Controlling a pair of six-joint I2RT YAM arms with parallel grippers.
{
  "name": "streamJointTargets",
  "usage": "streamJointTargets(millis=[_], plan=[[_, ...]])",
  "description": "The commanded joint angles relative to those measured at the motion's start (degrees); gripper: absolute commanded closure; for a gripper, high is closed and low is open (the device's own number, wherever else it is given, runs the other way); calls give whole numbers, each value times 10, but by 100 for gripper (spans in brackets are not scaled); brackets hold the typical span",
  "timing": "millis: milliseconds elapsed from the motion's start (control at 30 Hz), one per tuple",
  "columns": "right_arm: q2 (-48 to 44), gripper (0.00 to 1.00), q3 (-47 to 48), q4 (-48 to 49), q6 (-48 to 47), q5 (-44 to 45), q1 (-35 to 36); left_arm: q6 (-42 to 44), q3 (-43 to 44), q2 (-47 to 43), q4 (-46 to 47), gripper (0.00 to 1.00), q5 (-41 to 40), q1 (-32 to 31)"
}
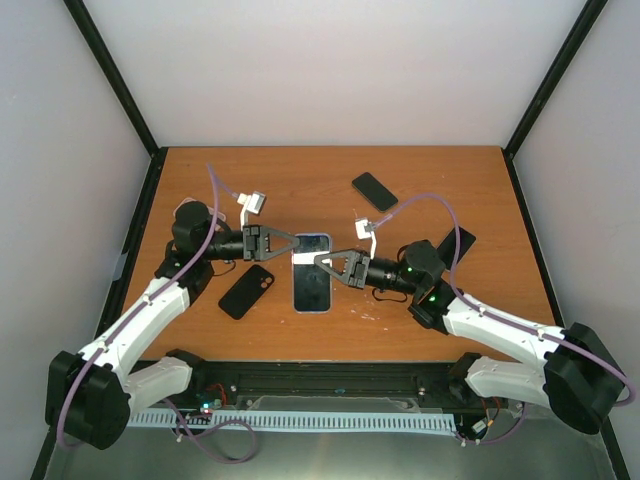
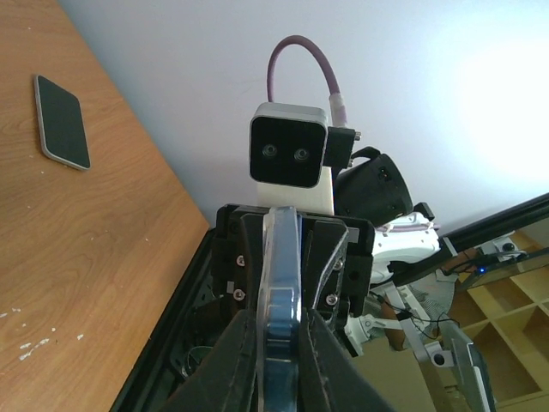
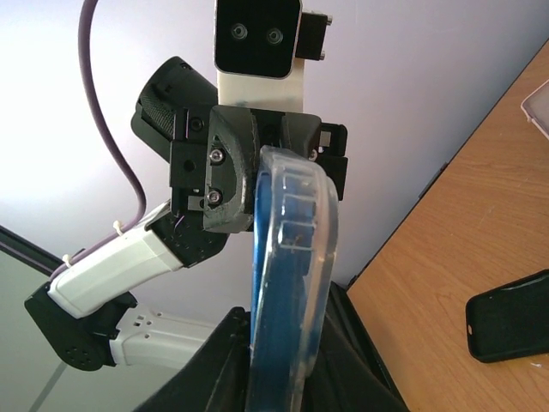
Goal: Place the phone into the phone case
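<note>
1. From where I stand, the two arms meet over the middle of the brown wooden table (image 1: 200,190), with the blue-bodied phone with a dark screen (image 1: 312,285) between them, face up
2. The phone sits inside the clear glossy plastic phone case (image 3: 292,257); the right wrist view shows blue through the see-through rim
3. The left gripper (image 1: 292,243) is closed down narrow on the left long edge of the case, near the far corner, and the right gripper (image 1: 320,262) is clamped the same way on its right long edge
4. The pair is held up well above the wood
5. My guess is that the case is light, slick and a bit springy, and the phone stiff and fragile at the glass. A pinch on the rim near a corner looks safer than pressing the screen, and a loose grip could let it slide out
6. A matte black phone case (image 1: 246,291) lies just left of them, and a second dark slab phone (image 1: 375,191) lies well apart, toward the back
</note>
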Motion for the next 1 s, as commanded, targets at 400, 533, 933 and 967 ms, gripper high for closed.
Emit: streamJointTargets(millis=[400,533,933,967], plan=[[-44,48,30,-104,19,78,1,77,61,12,-56,100,53,-3],[-61,45,46,-154,3,90,1,103,66,18,-97,100,57,-3],[-54,64,103,-248,-60,98,1,147,68,55,-148,100,48,-3],[-57,69,105,-251,-67,100,1,156,69,57,-162,100,38,-3]])
